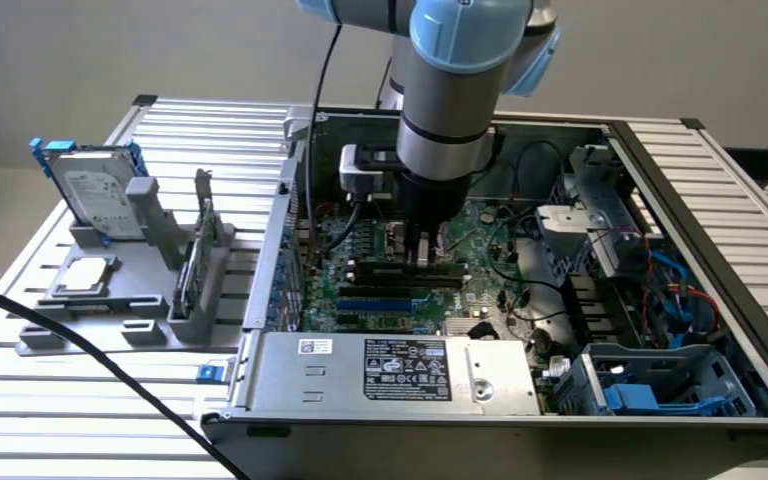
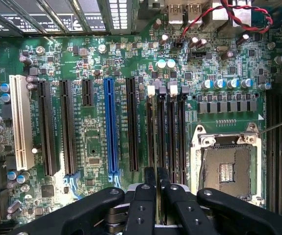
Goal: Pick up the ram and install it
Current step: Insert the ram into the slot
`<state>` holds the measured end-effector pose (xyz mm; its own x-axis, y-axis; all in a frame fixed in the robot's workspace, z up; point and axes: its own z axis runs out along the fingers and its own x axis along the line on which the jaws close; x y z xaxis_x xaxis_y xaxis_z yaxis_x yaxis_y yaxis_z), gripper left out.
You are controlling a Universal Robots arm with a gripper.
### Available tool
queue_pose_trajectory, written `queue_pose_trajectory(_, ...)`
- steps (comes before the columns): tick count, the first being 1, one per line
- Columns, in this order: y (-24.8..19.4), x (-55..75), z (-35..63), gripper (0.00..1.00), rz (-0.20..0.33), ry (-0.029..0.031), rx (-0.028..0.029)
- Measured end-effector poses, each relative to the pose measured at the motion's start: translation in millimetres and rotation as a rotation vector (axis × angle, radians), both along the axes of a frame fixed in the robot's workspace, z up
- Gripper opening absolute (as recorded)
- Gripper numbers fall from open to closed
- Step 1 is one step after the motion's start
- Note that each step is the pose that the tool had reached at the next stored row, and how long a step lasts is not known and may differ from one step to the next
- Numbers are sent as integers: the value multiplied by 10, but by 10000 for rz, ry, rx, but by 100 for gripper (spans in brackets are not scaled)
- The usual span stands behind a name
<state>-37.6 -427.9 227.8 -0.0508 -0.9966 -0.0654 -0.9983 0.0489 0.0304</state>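
Observation:
My gripper (image 1: pixel 422 252) reaches straight down into the open computer case, onto the green motherboard (image 1: pixel 357 250). In the wrist view its black fingers (image 2: pixel 144 198) stand almost together, shut on the ram (image 2: pixel 159 192). I see the ram edge-on as a thin strip between them. The ram (image 1: pixel 404 268) stands on its long edge in line with the black memory slots (image 2: pixel 172 132), which have white latches at their ends. Whether it is seated in a slot I cannot tell.
An empty silver processor socket (image 2: pixel 226 164) lies beside the memory slots, and a blue expansion slot (image 2: pixel 110 127) lies on their other side. At the exterior view's left, a grey fixture (image 1: pixel 117 325) holds a hard drive (image 1: pixel 97 195) and a silver processor chip (image 1: pixel 84 275). The power supply (image 1: pixel 404 370) fills the case's near side.

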Motion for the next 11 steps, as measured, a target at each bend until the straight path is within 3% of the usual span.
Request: queue_pose_trajectory(11,4,-2,-30,14,26,0,0)
